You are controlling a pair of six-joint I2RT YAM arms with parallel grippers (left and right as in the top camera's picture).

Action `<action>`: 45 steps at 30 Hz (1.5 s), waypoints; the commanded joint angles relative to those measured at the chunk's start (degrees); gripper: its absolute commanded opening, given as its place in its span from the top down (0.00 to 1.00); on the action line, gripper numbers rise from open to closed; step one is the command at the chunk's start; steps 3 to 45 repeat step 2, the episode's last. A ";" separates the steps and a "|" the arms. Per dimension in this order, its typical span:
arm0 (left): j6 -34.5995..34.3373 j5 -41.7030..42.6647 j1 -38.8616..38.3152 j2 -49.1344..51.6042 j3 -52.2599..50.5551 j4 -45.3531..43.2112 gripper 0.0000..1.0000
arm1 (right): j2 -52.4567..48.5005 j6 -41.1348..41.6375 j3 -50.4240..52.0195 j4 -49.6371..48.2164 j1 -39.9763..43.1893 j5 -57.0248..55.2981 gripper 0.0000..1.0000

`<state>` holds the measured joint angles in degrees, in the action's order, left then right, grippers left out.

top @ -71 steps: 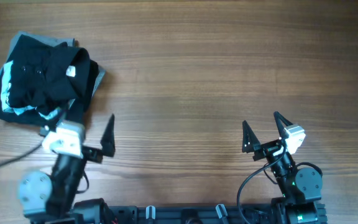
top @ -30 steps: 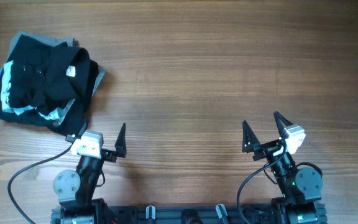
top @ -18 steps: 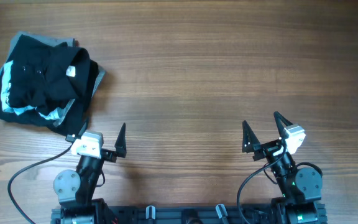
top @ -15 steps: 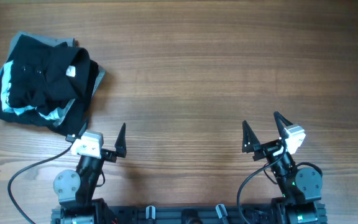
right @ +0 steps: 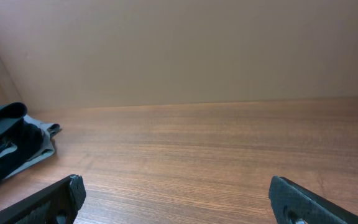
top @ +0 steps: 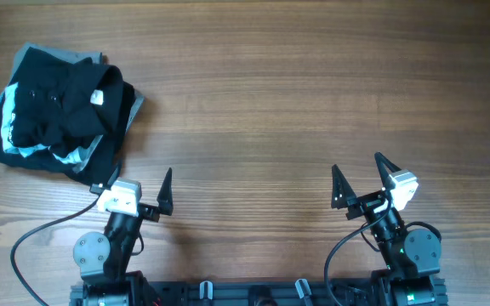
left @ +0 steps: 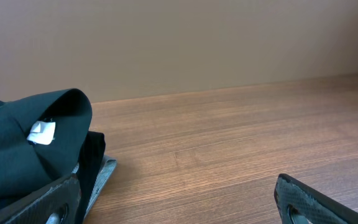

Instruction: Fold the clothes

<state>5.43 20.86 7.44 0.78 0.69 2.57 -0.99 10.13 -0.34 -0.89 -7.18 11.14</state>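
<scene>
Clothes piled upper left of table. Left hand, right hand both spread wide, empty, low in frame. Prob. btwn folds; next: left reach to pile, pinch edge.

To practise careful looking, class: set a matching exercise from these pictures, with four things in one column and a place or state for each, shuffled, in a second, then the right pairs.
1. crumpled black clothes pile with light blue trim
2. small white label
3. left gripper
4. right gripper

a. jaws open, far from the pile
b. far left of the brown wooden table
c. on the black fabric
d. jaws open, close beside the pile

Pairs: 1-b; 2-c; 3-d; 4-a
</scene>
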 commanded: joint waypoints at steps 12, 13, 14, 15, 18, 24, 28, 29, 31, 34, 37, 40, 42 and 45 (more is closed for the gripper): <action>-0.33 0.50 -0.48 -0.39 -0.37 -0.04 0.00 | 0.42 -1.05 0.04 -0.11 -0.07 0.55 0.00; -0.33 0.50 -0.48 -0.39 -0.37 -0.04 0.00 | 0.42 -1.05 0.04 -0.11 -0.07 0.55 0.00; -0.33 0.50 -0.48 -0.39 -0.37 -0.04 0.00 | 0.42 -1.05 0.04 -0.11 -0.07 0.55 0.00; -0.33 0.50 -0.48 -0.39 -0.37 -0.04 0.00 | 0.42 -1.05 0.04 -0.11 -0.07 0.55 0.00; -0.33 0.50 -0.48 -0.39 -0.37 -0.04 0.00 | 0.42 -1.05 0.04 -0.11 -0.07 0.55 0.00; -0.33 0.50 -0.48 -0.39 -0.37 -0.04 0.00 | 0.42 -1.05 0.04 -0.11 -0.07 0.55 0.00; -0.33 0.50 -0.48 -0.39 -0.37 -0.04 0.00 | 0.42 -1.05 0.04 -0.11 -0.07 0.55 0.00; -0.33 0.50 -0.48 -0.39 -0.37 -0.04 0.00 | 0.42 -1.05 0.04 -0.11 -0.07 0.55 0.00; -0.33 0.50 -0.48 -0.39 -0.37 -0.04 0.00 | 0.42 -1.05 0.04 -0.11 -0.07 0.55 0.00; -0.33 0.50 -0.48 -0.39 -0.37 -0.04 0.00 | 0.42 -1.05 0.04 -0.11 -0.07 0.55 0.00; -0.33 0.50 -0.48 -0.39 -0.37 -0.04 0.00 | 0.42 -1.05 0.04 -0.11 -0.07 0.55 0.00; -0.33 0.50 -0.48 -0.39 -0.37 -0.04 0.00 | 0.42 -1.05 0.04 -0.11 -0.07 0.55 0.00; -0.33 0.50 -0.48 -0.39 -0.37 -0.04 0.00 | 0.42 -1.05 0.04 -0.11 -0.07 0.55 0.00; -0.33 0.50 -0.48 -0.39 -0.37 -0.04 0.00 | 0.42 -1.05 0.04 -0.11 -0.07 0.55 0.00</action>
